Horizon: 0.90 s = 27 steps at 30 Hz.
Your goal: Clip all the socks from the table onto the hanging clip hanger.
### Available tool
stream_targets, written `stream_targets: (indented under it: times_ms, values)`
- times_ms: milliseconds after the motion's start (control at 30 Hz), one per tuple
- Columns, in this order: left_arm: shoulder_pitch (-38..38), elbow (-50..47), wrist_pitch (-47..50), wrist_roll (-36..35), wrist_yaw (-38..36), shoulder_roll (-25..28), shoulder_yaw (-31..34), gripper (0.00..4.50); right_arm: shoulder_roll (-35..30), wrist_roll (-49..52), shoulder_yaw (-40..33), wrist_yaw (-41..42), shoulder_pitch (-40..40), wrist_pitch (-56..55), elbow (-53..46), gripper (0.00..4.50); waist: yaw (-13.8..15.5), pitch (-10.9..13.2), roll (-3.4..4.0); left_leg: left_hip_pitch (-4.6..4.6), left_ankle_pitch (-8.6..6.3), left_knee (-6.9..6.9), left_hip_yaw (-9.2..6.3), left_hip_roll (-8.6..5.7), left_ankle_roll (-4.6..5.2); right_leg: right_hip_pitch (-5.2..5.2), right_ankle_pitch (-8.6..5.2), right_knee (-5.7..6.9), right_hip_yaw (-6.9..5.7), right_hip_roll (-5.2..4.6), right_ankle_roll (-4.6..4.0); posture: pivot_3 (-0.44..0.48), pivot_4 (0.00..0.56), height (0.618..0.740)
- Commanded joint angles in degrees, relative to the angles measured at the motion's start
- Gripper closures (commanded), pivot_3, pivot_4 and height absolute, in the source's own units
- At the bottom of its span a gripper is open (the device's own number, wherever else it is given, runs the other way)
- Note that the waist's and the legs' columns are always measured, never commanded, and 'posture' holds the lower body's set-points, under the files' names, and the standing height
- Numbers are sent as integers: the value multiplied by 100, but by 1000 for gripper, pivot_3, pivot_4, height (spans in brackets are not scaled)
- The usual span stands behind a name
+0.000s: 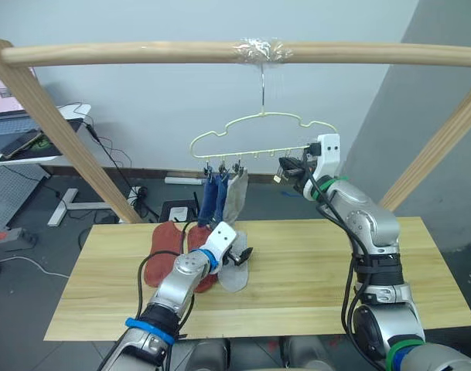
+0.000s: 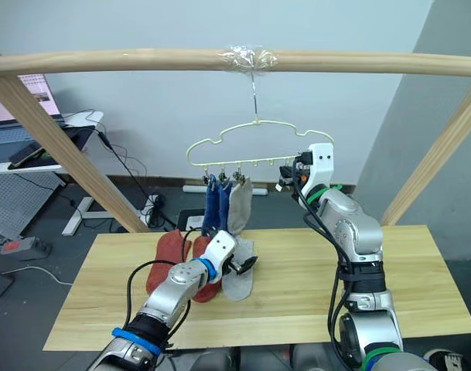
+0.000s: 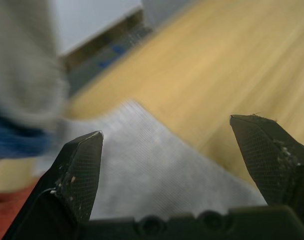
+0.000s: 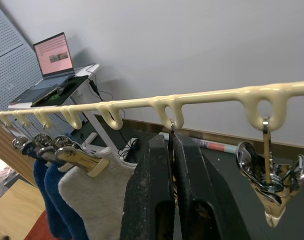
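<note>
Three socks hang clipped; three lie on the table [image 1: 312,270].
My left gripper [image 3: 166,145] gapes wide over the grey sock [image 3: 142,175]; my right gripper [image 4: 172,190] pinches a clip [image 4: 170,131] on the clip hanger [image 1: 258,147], mostly hiding it.

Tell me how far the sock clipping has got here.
Three socks hang clipped on the pale-gold wire clip hanger: two blue socks and a light grey sock. The open left gripper hovers over the grey sock on the wooden table; two rust-red socks remain. The right gripper pinches a clip.
</note>
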Motion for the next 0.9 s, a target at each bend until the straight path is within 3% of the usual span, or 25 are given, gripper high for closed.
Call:
stream_targets:
  times_ms: [33,400,567,700,900]
  values:
    - [-182,402,64,315,-141,-1,-148,0,24,120,-70,-90,3,63,-237,4490,-33,2,-1,-1,-1,0,0,0,1,0,-1,-1,-1,0,1,-62,164,740]
    - [156,94,-152,663,-527,30,-305,3126,12,154,-99,-112,-2,17,-183,4500,-50,2,0,1,-2,-1,0,-1,2,2,-1,-3,0,-3,4,-46,154,740]
    - [400,-289,-447,499,-592,-67,-104,4481,-22,140,-66,-85,-10,-30,-121,4500,-48,2,0,1,-2,-2,-1,-1,2,2,-1,-4,0,-4,5,-35,144,740]
    - [578,-920,-526,173,-974,-131,-22,4481,-56,175,-139,-138,-86,33,-50,4500,-45,3,1,-1,-2,-2,-1,-1,2,1,-1,-5,0,-4,5,-31,140,740]
    - [697,-2500,-738,-581,-879,-532,461,4481,-215,515,-435,-299,-232,737,-254,4500,3,3,0,-9,-2,-2,-4,-2,2,0,-1,-11,-1,-8,5,-37,122,740]
